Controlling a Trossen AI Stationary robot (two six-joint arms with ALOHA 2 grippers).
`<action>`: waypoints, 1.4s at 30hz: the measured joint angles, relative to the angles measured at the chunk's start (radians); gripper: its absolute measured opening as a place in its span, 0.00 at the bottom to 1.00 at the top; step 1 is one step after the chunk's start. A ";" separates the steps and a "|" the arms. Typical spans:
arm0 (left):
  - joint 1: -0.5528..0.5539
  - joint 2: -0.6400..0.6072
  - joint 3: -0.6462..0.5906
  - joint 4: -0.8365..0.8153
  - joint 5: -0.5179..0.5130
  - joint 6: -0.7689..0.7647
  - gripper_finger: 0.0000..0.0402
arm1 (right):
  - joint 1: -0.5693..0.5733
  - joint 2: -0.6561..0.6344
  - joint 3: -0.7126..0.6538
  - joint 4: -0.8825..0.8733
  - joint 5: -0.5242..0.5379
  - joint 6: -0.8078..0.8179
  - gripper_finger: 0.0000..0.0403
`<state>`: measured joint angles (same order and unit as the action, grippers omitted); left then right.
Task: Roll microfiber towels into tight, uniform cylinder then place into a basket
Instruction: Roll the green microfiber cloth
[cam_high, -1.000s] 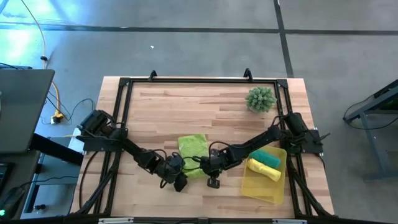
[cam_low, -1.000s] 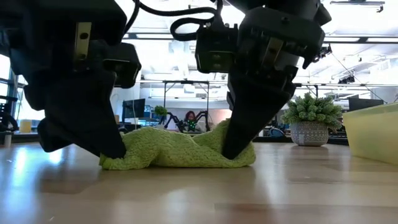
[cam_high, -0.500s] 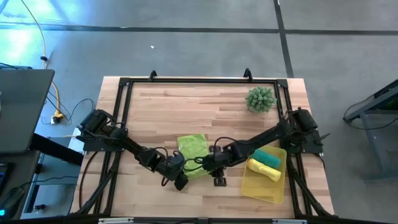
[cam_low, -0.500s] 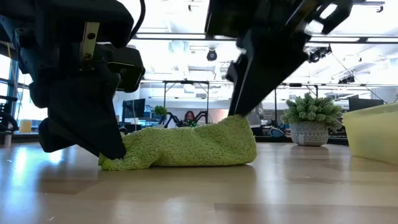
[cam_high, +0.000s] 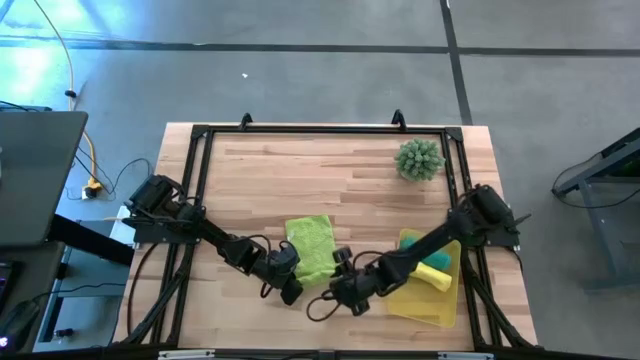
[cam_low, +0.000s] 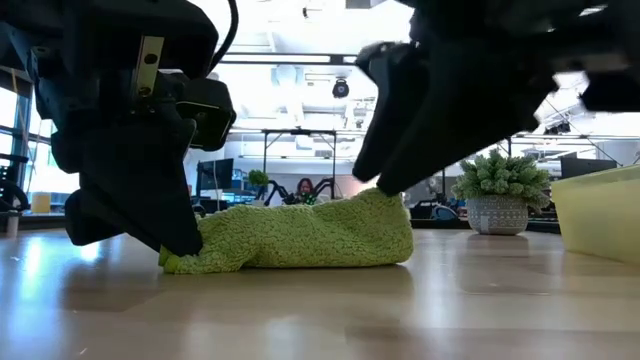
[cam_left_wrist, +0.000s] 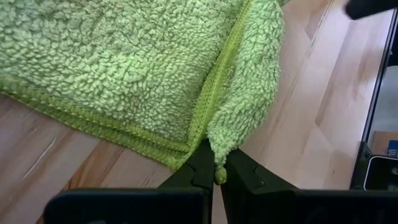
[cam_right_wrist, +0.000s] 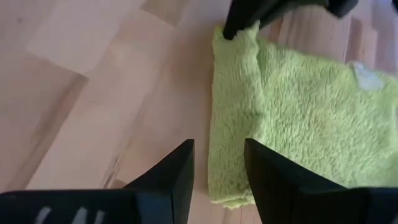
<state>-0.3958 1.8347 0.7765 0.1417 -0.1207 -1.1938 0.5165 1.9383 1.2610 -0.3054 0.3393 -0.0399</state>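
**Towel corner pinched, other claw spread**

Wrist views alone revealed the grips: the left gripper (cam_left_wrist: 219, 177) pinched a stitched corner of the fuzzy lime towel (cam_high: 312, 248), while the right gripper (cam_right_wrist: 219, 163) stood spread, empty, just beside it. Overhead, teal towel (cam_high: 432, 262) and yellow towel (cam_high: 434, 279) lay rolled in the translucent basket (cam_high: 412, 304); a spiky plant (cam_high: 419, 159) stood well apart.

2 dark jointed arms w/ looped black cables; blunt black fingers (cam_right_wrist: 180, 177) on ea wrist
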 joint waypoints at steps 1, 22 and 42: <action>0.000 0.000 0.000 0.000 0.000 0.000 0.01 | -0.006 0.005 0.000 0.000 -0.005 0.013 0.33; 0.003 0.000 -0.002 0.008 -0.002 0.019 0.01 | -0.026 -0.027 0.000 -0.008 -0.108 0.129 0.33; 0.004 0.003 -0.002 0.040 0.008 0.053 0.01 | -0.087 0.070 0.000 -0.040 -0.067 0.134 0.37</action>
<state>-0.3916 1.8381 0.7746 0.1822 -0.1123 -1.1404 0.4293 2.0086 1.2610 -0.3451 0.2724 0.0943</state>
